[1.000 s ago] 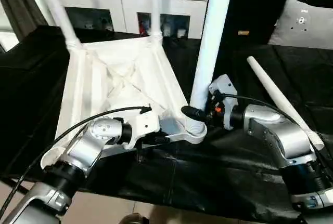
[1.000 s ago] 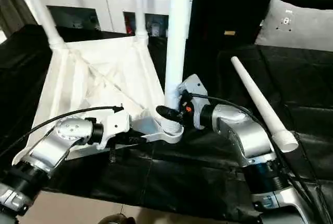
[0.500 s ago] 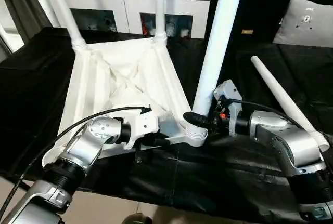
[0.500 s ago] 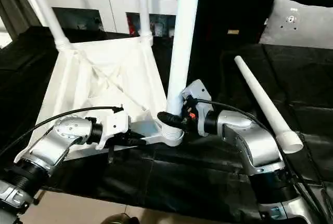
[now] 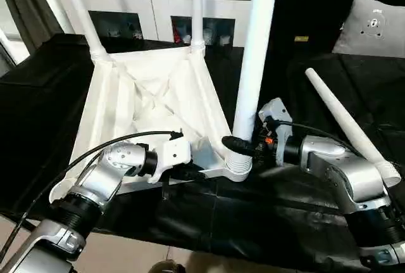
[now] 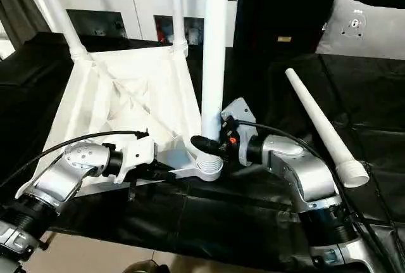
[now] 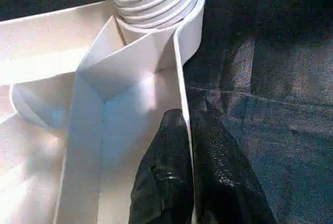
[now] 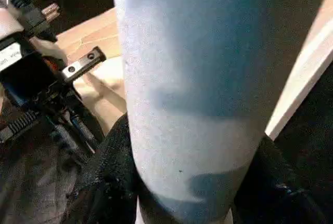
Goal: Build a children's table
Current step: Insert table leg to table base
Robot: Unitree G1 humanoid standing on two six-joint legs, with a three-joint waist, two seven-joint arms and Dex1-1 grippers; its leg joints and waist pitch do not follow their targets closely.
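Upturned white tabletop (image 5: pixel 149 95) on black cloth (image 5: pixel 266 216), right gripper (image 5: pixel 243 146) clasping upright leg (image 5: pixel 253 64), loose leg (image 5: pixel 345 121) lying alongside.

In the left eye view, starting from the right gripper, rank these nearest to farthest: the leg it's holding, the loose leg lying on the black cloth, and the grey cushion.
From the right gripper:
1. Held leg, upright in the near corner socket, between its fingers.
2. Loose leg, lying on the black cloth to the robot's right.
3. Grey cushion, far right, at the back.

Bright indoor light, blurred wrist close-ups
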